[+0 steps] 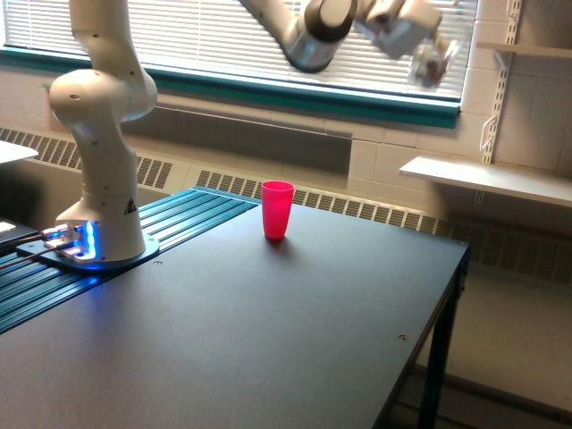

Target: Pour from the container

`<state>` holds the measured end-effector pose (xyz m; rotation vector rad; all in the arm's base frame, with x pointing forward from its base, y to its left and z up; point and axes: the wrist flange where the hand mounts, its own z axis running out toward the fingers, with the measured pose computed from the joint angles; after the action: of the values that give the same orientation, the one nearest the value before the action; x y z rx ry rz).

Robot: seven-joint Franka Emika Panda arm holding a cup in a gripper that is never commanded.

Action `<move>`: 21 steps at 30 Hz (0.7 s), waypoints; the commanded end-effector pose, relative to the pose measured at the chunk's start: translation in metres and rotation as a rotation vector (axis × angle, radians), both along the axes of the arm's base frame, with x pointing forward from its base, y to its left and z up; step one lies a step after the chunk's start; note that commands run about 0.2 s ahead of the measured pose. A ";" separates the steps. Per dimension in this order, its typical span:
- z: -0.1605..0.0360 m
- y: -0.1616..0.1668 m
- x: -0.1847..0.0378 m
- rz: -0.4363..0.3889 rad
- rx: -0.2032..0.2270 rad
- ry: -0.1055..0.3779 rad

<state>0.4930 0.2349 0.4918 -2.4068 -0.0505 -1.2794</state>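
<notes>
A white Franka arm [98, 134] reaches high across a windowed room, its gripper [427, 55] carrying the container [431, 67], a small see-through cup, at the upper part of the exterior view's right. The container is blurred by motion; it hangs in the air in front of the window blinds [268, 36], well above the dark table [268, 331] and well apart from the red cup [277, 209]. Reddish and pale flecks show faintly through its clear wall. The fingers appear to close on the container, though the blur hides exactly how they sit on it, and whether the cup is upright or tilted cannot be told.

The red cup stands upright on the far part of the table, near the back edge, below and toward the exterior view's left of the held container. The arm's base [94, 246] is bolted at the exterior view's left beside a teal ribbed panel [179, 219], with a blue light glowing at its foot. A white shelf [483, 179] is mounted on the wall at the exterior view's right.
</notes>
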 end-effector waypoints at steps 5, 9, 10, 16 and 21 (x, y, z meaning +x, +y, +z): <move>-0.055 -0.010 -0.023 0.034 -0.019 0.089; -0.064 -0.015 -0.033 0.074 -0.057 0.086; -0.064 -0.016 -0.036 0.088 -0.068 0.081; -0.068 -0.027 -0.047 0.134 -0.118 0.064; -0.075 -0.040 -0.055 0.168 -0.159 0.061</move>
<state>0.4397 0.2120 0.4150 -2.5190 -0.4045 -1.1710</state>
